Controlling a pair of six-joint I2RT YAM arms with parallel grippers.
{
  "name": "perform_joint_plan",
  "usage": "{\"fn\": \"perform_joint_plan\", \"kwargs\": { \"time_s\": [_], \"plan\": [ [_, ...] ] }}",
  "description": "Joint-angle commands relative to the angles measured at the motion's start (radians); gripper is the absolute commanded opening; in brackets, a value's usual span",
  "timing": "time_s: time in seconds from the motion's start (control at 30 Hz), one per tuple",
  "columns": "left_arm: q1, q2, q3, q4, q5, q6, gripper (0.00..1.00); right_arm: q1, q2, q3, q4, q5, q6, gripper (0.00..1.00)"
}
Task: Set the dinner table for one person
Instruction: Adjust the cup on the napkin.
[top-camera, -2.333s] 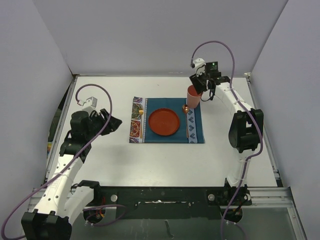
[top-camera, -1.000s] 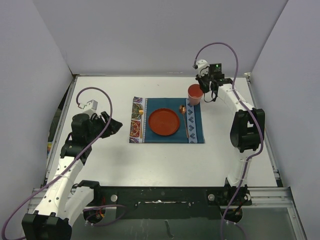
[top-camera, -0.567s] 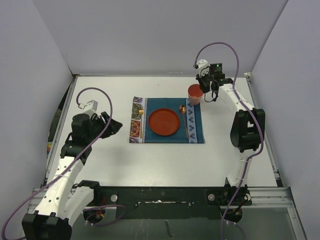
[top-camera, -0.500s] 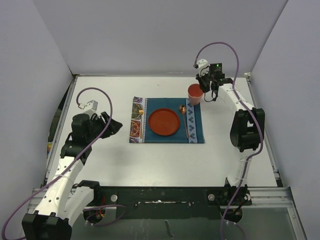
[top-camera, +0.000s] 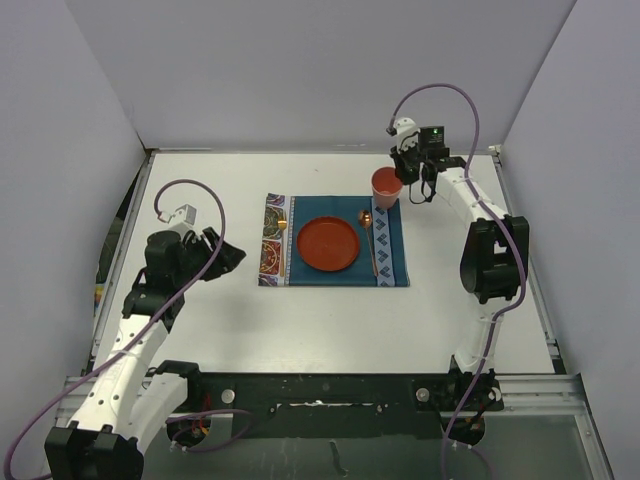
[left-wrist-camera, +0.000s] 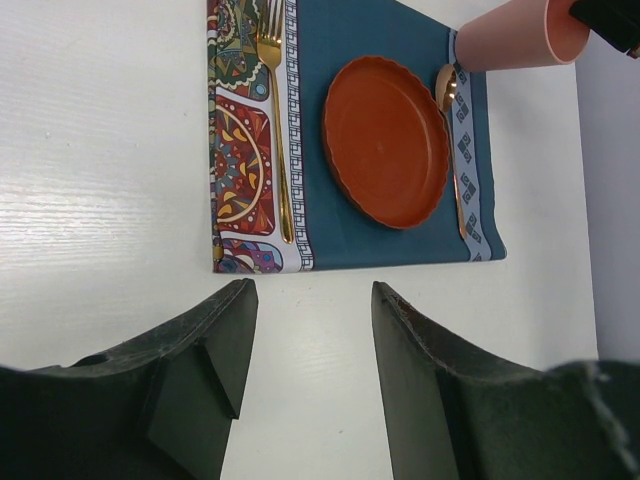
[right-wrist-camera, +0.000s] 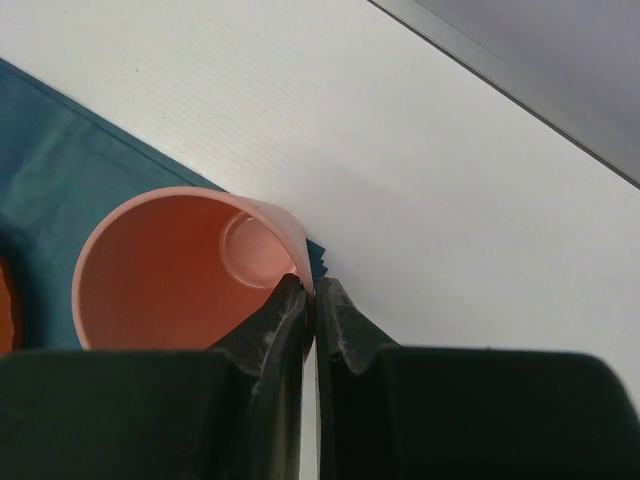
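We noted the white counter (top-camera: 330, 320) spanning the cell under both arms, a teal placemat (top-camera: 330, 278) at its middle bearing a red plate (top-camera: 328, 243), the right gripper (right-wrist-camera: 312, 295) clamped on the rim of a pink cup (right-wrist-camera: 170, 270) at the mat's far-right corner, left gripper (left-wrist-camera: 312, 300) apart, empty.

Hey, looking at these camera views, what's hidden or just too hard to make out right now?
- The cup, right wrist view: its own wall hides whether its base rests on the placemat.
- The fork, top view: too small, only a gold glint shows.
- The right gripper, left wrist view: cut off by the top corner, so its grip cannot be seen there.
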Motion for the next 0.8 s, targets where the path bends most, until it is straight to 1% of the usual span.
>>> {"fn": "perform_joint_plan", "kwargs": {
  "time_s": [0.0,0.37,0.77],
  "plan": [
    [-0.002,-0.033,0.001,0.031,0.007,-0.014,0.48,0.023,-0.018,-0.006,0.001,-0.068,0.034,0.00],
    [-0.002,-0.056,-0.002,0.004,0.007,-0.017,0.48,0.019,-0.034,-0.057,0.022,-0.028,-0.007,0.00],
    [-0.002,-0.051,-0.029,0.034,0.020,-0.043,0.48,-0.003,-0.087,-0.098,0.007,-0.007,-0.023,0.00]
  ]
}}
